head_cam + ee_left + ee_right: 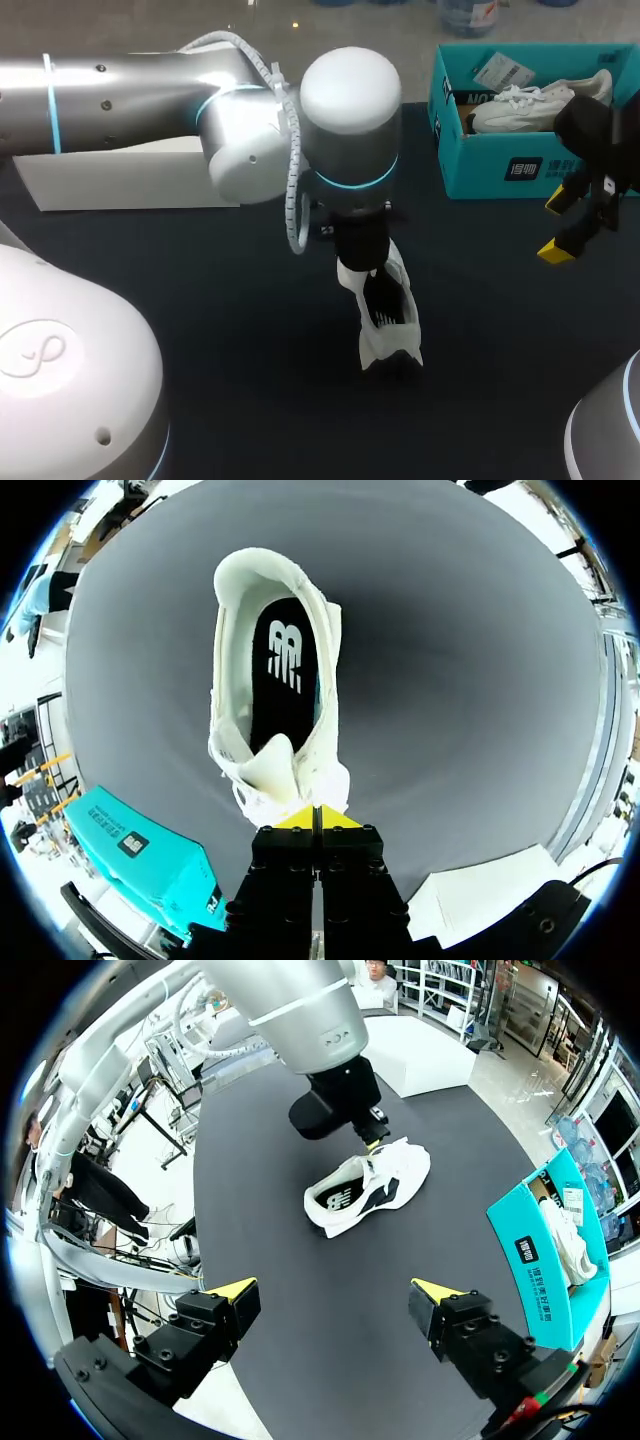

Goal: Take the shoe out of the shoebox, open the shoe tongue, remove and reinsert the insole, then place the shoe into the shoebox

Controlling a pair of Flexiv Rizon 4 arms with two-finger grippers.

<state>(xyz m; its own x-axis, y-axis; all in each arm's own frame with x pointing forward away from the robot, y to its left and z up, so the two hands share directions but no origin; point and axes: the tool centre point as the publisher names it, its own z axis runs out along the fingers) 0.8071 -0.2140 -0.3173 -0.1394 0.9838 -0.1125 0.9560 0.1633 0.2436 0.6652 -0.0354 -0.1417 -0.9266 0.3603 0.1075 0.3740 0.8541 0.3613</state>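
A white shoe [388,318] rests on the dark table mid-scene, its black insole [285,670] showing through the opening and its tongue [272,762] standing up. My left gripper [320,817] is directly above the shoe's middle, fingers pressed together on the white upper there. From the right wrist view the same shoe [362,1185] lies under the left arm's fingers. My right gripper [560,222] hangs wide open near the teal shoebox [500,165], holding nothing; the shoe lies well ahead of its fingers [235,1288].
A second white shoe [530,105] lies inside the teal shoebox at the back right. A white box lid [120,175] stands at the back left. Bare dark table surrounds the shoe on every side.
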